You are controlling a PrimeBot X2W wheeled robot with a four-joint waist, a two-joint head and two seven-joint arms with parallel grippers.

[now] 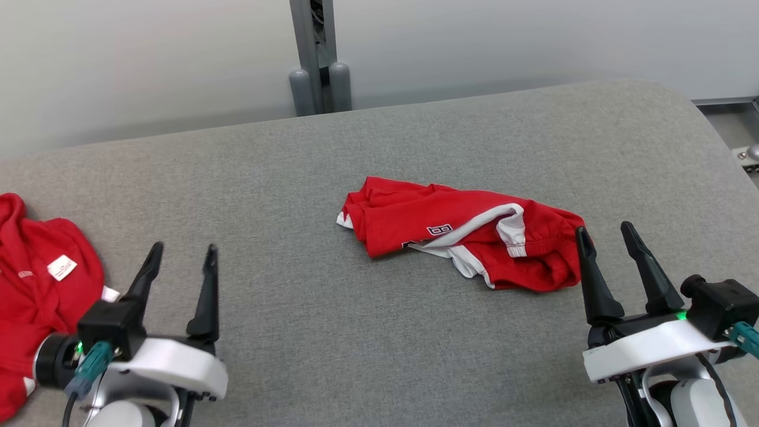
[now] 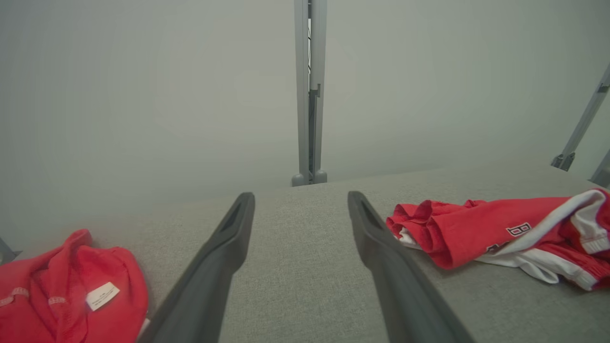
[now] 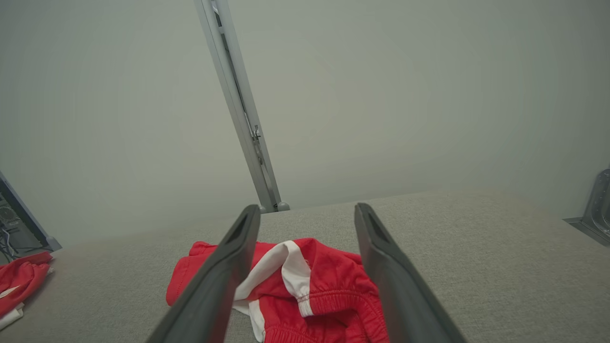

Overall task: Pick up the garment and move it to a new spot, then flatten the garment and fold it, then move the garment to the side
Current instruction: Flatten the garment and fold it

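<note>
A crumpled red garment with white trim lies near the middle of the grey padded table, a small number patch showing on its front. The right gripper sits at the lower right, its fingers spread apart and pointing up; one dark tip lines up with the garment's right end, though I can't tell if it touches. The left gripper is moving at the lower left, fingers also spread, holding nothing. Just beside it, at the table's left edge, a second red cloth is bunched up, a white label on top. A grey post stands behind the table.
</note>
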